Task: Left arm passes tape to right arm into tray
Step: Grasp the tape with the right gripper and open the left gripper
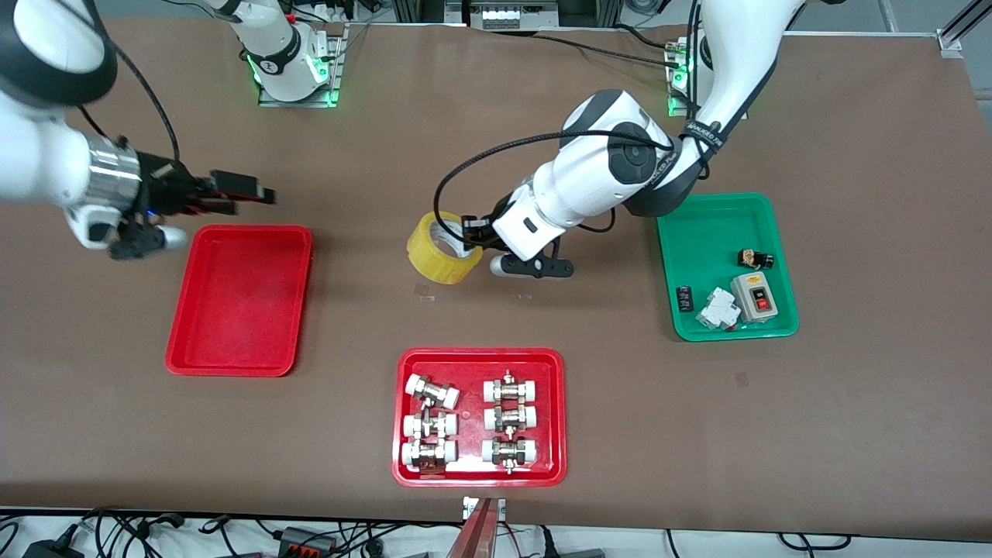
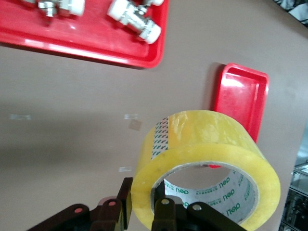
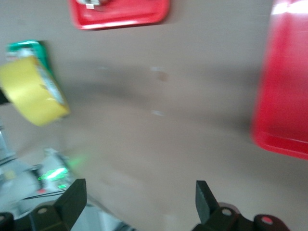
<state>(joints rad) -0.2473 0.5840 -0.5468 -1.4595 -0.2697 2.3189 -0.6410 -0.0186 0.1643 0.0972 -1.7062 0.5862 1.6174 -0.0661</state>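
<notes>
The yellow tape (image 1: 436,248) hangs tilted above the middle of the table. My left gripper (image 1: 467,232) is shut on its wall, one finger inside the pale core and one outside. In the left wrist view the tape (image 2: 207,154) fills the lower part, with the left gripper (image 2: 143,204) clamped on its rim. My right gripper (image 1: 246,191) stands open and empty in the air, over bare table beside the rim of the plain red tray (image 1: 240,302). The right wrist view shows the right gripper (image 3: 139,192) open, the tape (image 3: 33,91) farther off and the tray (image 3: 284,96) to one side.
A red tray of white-capped metal fittings (image 1: 480,353) lies nearer to the front camera than the tape. A green tray (image 1: 713,232) with small electrical parts sits toward the left arm's end. A black cable loops off the left arm (image 1: 604,170).
</notes>
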